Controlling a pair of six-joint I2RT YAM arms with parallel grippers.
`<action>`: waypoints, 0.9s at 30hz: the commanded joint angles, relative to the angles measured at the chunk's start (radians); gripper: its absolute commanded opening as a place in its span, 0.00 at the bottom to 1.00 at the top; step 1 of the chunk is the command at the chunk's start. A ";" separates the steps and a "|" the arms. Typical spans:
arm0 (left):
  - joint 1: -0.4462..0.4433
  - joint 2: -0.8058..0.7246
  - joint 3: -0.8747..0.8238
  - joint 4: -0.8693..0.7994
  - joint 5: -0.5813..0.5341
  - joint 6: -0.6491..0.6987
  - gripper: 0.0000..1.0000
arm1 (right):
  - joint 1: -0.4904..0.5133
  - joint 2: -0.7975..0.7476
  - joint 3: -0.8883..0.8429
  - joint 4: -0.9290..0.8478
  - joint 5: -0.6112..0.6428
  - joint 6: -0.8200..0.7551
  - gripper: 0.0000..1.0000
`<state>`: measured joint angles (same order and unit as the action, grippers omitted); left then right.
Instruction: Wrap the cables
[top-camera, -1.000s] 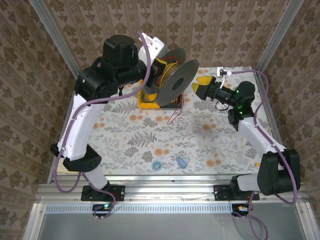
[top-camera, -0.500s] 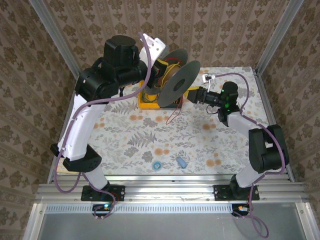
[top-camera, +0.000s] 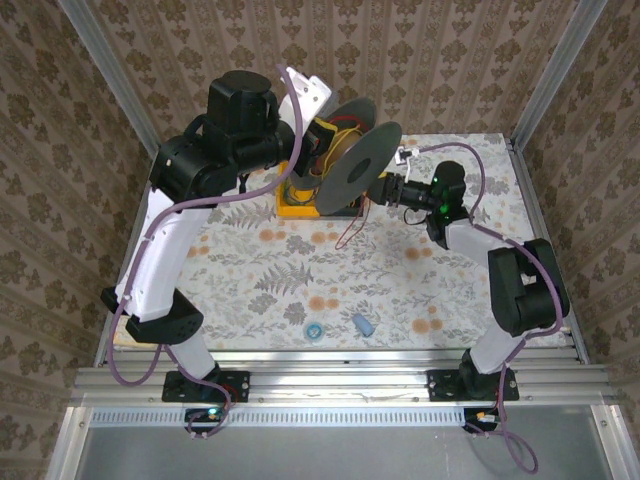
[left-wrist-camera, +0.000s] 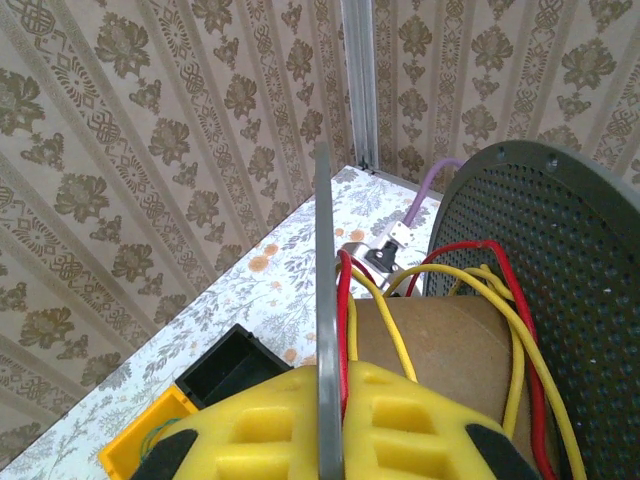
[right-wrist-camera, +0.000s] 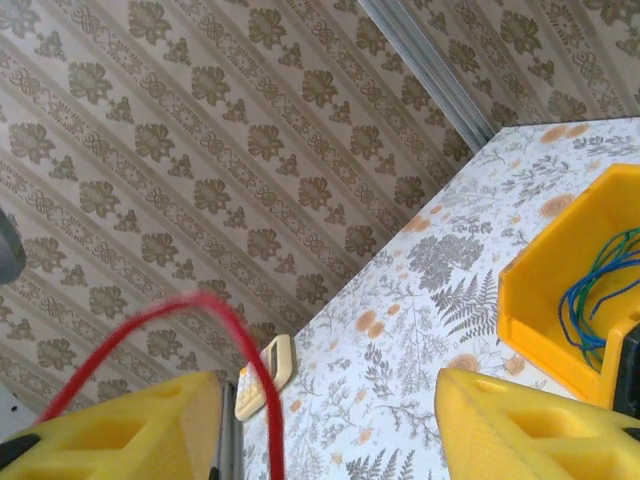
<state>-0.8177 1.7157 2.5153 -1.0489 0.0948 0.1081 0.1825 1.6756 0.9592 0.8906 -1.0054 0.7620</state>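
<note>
Bases of both arms sat at the bottom edge of the top view, and just above them, low in the centre of the flowered table (top-camera: 250, 270), a small blue ring (top-camera: 315, 329) and a pale blue piece (top-camera: 363, 324) lay near each other. Higher, about the middle of the frame, a loose length of the red cable (top-camera: 345, 232) hung down toward the cloth, just beside the yellow bin (top-camera: 295, 208). Over the bin the left arm (top-camera: 160, 250) held the dark grey spool (top-camera: 360, 165) lifted and tilted. In the left wrist view the left gripper (left-wrist-camera: 330, 425) was closed tight on one flange of the spool, whose thin edge ran up between the yellow fingers (left-wrist-camera: 420, 420). The red cable (left-wrist-camera: 343, 320) and some yellow wires (left-wrist-camera: 516, 375) lay in loose turns over the brown core (left-wrist-camera: 440, 340), with a black box (left-wrist-camera: 230, 365) at the lower left. The right gripper (top-camera: 383, 186) reached in from the right, just beside the nearer flange. In the right wrist view its fingers (right-wrist-camera: 540, 420) stood apart with a clear gap. The red cable (right-wrist-camera: 200, 300) arched over the left finger and fell through this gap close to it; whether it touched, I could not tell. Thin green and blue wires (right-wrist-camera: 600, 290) lay in the bin at the right edge, and the patterned wall (right-wrist-camera: 200, 120) filled the upper part.
</note>
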 joint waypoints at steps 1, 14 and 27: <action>-0.007 -0.029 0.044 0.103 0.026 -0.024 0.00 | 0.008 0.015 0.061 0.025 -0.007 -0.004 0.51; 0.027 -0.016 0.034 0.201 0.066 -0.051 0.00 | 0.031 -0.091 -0.069 -0.261 0.081 -0.164 0.00; 0.128 0.029 -0.111 0.593 -0.015 -0.256 0.00 | 0.382 -0.418 -0.281 -0.714 0.686 -0.250 0.00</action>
<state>-0.7040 1.7302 2.4138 -0.7284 0.1307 -0.0528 0.5041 1.3396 0.7017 0.3317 -0.5491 0.5488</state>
